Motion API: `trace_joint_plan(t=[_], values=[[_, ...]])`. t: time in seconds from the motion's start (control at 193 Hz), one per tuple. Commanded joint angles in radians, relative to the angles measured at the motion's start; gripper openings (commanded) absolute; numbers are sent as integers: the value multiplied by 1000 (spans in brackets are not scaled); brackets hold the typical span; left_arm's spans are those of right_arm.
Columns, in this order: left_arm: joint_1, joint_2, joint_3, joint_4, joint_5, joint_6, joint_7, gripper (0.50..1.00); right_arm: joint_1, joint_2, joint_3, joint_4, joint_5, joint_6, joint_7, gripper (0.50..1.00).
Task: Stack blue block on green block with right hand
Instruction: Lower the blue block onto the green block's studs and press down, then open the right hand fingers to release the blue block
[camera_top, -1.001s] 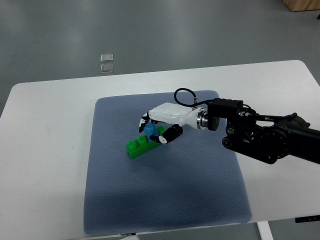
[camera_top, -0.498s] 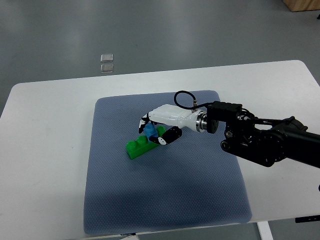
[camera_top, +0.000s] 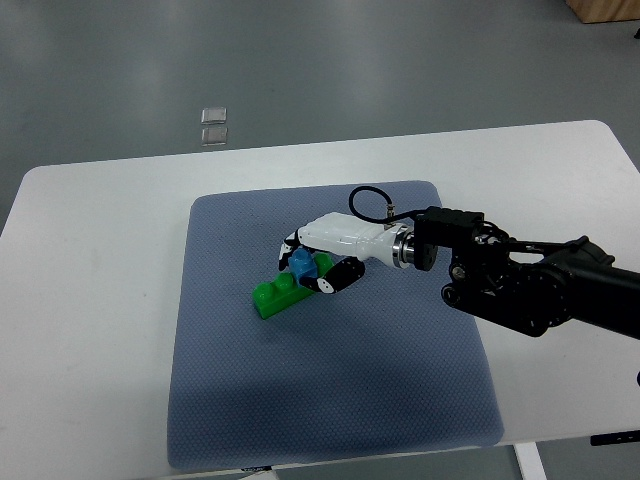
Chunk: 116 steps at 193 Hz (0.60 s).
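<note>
Top view, from my remote station: a white table (camera_top: 90, 260) stands on a grey floor (camera_top: 400, 60), and most of its middle is covered by a blue-grey mat (camera_top: 330, 390). On the floor beyond the table's far edge I count two small pale square tiles (camera_top: 213, 125), one just behind the other. On the mat I count one green block (camera_top: 283, 291) and one blue block (camera_top: 302, 264). The green block is long and studded and lies at a slant near the mat's centre. The blue block sits on the green block's right end, touching it. One arm is in my picture: the black right arm (camera_top: 540, 290) comes in from the right edge and reaches leftward, low over the mat. Its white right hand (camera_top: 322, 262) is curled around the blue block, with dark fingertips (camera_top: 331, 285) below it and others above.
</note>
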Motion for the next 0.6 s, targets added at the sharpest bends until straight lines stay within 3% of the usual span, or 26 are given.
trace_joint_plan(t=[0.0,0.052,0.057,0.109,0.156,0.197,0.275,0.597], values=[[0,0,0,1,0,0,0,1000,1,0,3,-1,3,3,0,682],[0,0,0,1,0,0,0,1000,1,0,3,-1,3,3,0,682],[0,0,0,1,0,0,0,1000,1,0,4,-1,5,3,0,743],[0,0,0,1,0,0,0,1000,1,0,4,-1,6,4,0,770],[0,0,0,0,0,0,0,1000,1,0,11,-1,11,6,-2,854],[0,0,0,1,0,0,0,1000,1,0,14,-1,14,7,-3,895],[0,0,0,1,0,0,0,1000,3,1,18,1,23,7,-3,921],[0,0,0,0,0,0,0,1000,18,12,67,13,81,29,-11,924]])
